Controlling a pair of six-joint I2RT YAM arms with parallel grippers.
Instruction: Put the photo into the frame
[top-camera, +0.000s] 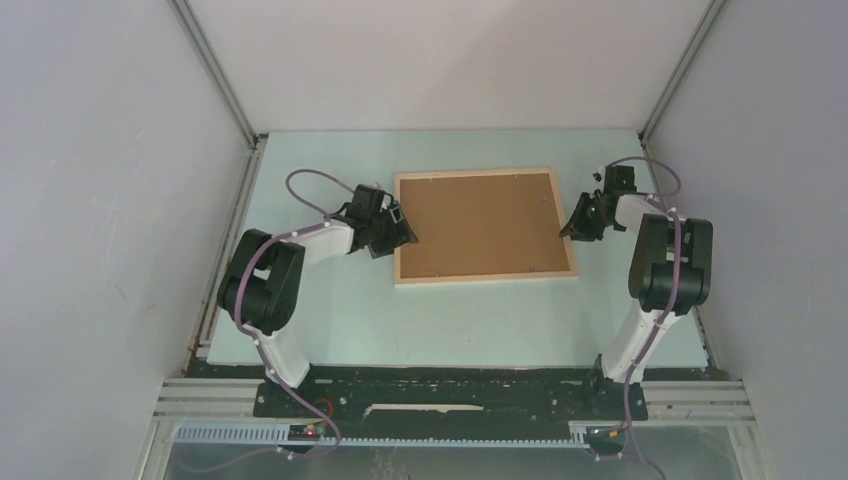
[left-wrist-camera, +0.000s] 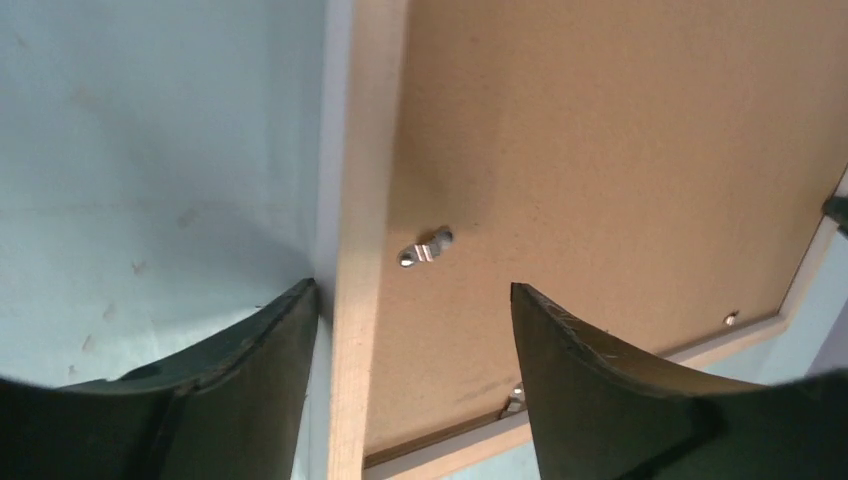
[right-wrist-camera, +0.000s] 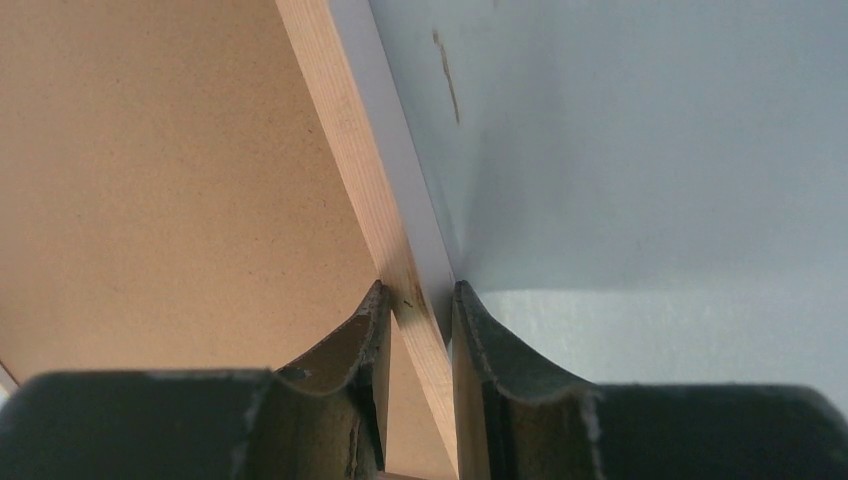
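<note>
Your right claw is pinched tight on the right wood edge of the frame, most likely to stop it sliding on the desk. Your left claw has its fingers apart, one just outside the left wood edge and one over the brown backing board. The frame lies flat and face down between both claws, with a small metal tab just ahead of the left claw; you cannot see the photo, so it may be under the board, but that is only a guess.
</note>
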